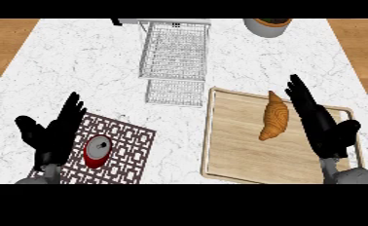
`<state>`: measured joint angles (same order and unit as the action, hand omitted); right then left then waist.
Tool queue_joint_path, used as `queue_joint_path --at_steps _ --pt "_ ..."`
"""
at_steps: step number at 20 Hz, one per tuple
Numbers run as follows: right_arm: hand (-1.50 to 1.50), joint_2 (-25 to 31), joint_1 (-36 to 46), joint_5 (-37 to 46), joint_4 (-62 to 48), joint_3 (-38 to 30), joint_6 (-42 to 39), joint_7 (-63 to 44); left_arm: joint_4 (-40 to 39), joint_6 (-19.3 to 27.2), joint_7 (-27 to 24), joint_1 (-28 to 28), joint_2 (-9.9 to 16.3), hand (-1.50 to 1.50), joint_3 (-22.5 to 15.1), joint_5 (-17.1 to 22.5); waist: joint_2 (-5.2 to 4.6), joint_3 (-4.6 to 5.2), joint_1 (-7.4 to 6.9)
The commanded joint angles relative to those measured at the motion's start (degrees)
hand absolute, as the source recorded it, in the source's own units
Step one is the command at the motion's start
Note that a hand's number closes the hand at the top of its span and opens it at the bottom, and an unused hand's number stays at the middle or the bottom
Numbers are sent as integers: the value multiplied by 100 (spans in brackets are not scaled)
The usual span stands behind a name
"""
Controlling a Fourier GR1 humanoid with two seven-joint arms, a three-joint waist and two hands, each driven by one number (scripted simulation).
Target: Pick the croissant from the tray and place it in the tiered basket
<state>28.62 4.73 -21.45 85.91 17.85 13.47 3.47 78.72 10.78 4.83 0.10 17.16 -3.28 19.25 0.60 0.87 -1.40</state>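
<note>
Right now I see the croissant (pixel 274 116) lying on the wooden tray (pixel 237 157) at the lower right of the frame, towards the tray's upper right part, not yet lifted. My right hand (pixel 321 125) sits just right of it over the tray's right rim, fingers straight and held close together, pointing up the frame, holding nothing; I cannot tell whether it touches the pastry. My left hand (pixel 50 134) rests at the lower left, fingers straight and slightly fanned, at the left edge of a patterned mat (pixel 133 147) that carries a small red can (pixel 96 151). The wire tiered basket (pixel 174 59) stands at the upper middle, close beside the tray's upper left corner, with a grey bowl (pixel 267 27) at the upper right. My worry is the grasp: the croissant is curved and tapers at its ends, so fingers closing off-centre could roll or push it across the board instead of catching it. On the carry, the basket's upper tier overhangs the lower one, and a low approach might snag the wire rim.
</note>
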Motion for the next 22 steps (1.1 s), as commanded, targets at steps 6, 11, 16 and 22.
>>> queue_joint_path --at_steps 6,11,16,22 --pt "150 -639 1630 2130 583 714 1639 36 593 -383 70 -637 539 0 -300 -483 -14 -70 9" --pt "-150 -918 624 2908 -461 -201 4268 -882 609 -569 90 -410 570 0 -185 -238 -14 -63 255" --pt "-150 -633 1006 5010 -694 681 4658 -2276 795 -611 259 -369 633 0 -174 -235 -11 -44 149" --pt "-150 272 933 6105 -1036 672 3088 -3651 820 -566 341 -280 579 0 -193 -204 65 24 311"
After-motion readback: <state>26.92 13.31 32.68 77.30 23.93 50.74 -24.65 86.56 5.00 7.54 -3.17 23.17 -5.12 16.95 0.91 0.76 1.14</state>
